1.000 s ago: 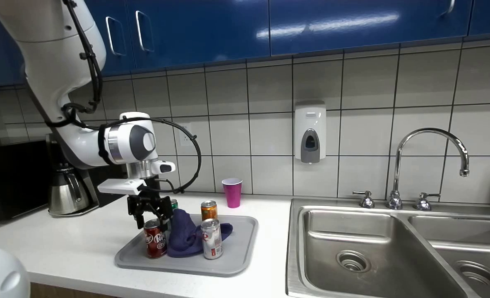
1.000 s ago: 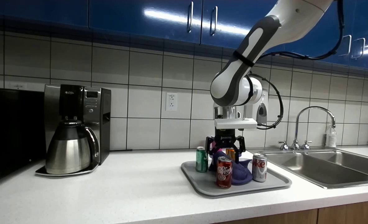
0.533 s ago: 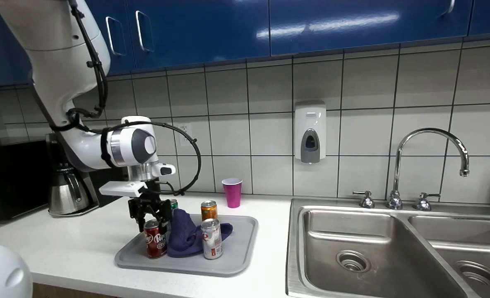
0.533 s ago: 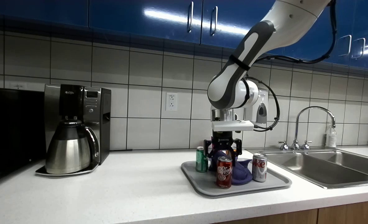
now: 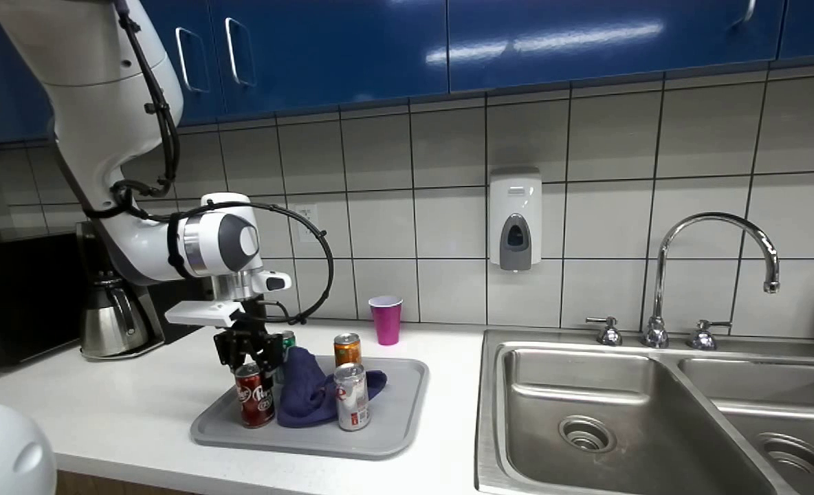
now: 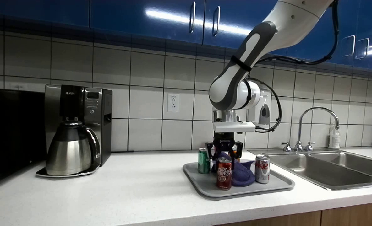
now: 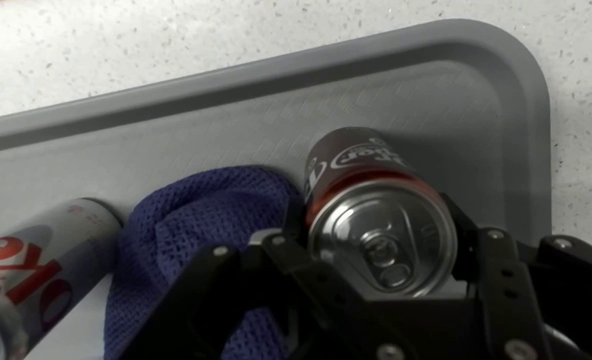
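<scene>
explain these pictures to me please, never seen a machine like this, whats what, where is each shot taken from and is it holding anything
The big white machine is a robot arm, and the black grasping part at its end is the claw. The wide pictures come from two cameras standing outside the robot, in different places; the close-up, the wrist view, looks down past the claw.

On the counter lies a gray tray. It bears a purple cloth, a silver Coke can, a green can and an orange can. A pink cup stands beyond the tray.

The claw grips a red Dr Pepper can near its top, from both sides. The can's base appears to rest on the tray.
</scene>
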Motion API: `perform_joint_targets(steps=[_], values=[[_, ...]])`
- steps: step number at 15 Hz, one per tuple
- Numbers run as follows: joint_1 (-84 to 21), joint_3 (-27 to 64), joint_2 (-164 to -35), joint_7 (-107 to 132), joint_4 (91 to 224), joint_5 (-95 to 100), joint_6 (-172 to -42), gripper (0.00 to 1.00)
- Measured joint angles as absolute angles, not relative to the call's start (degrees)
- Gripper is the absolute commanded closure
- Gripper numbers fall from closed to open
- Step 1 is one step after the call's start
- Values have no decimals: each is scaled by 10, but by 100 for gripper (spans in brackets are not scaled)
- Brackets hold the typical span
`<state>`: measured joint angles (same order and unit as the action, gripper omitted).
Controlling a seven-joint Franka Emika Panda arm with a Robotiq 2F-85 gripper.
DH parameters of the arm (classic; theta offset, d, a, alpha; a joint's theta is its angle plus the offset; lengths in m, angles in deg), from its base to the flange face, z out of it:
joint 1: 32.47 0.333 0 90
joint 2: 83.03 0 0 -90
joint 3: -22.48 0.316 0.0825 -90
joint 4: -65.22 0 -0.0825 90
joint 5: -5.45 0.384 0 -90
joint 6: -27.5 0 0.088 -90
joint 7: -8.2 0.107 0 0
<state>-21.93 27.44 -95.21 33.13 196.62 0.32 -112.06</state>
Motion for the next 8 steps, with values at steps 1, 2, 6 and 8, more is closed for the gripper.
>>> perform_joint_targets(steps=[1, 2, 6, 8], values=[[-218, 275, -951, 331, 1966, 3, -1124, 62], [-216, 275, -949, 331, 1966, 4, -1127, 62], [-206, 280, -923, 331, 1969, 7, -1137, 62], [-200, 284, -906, 335, 1972, 7, -1138, 62]])
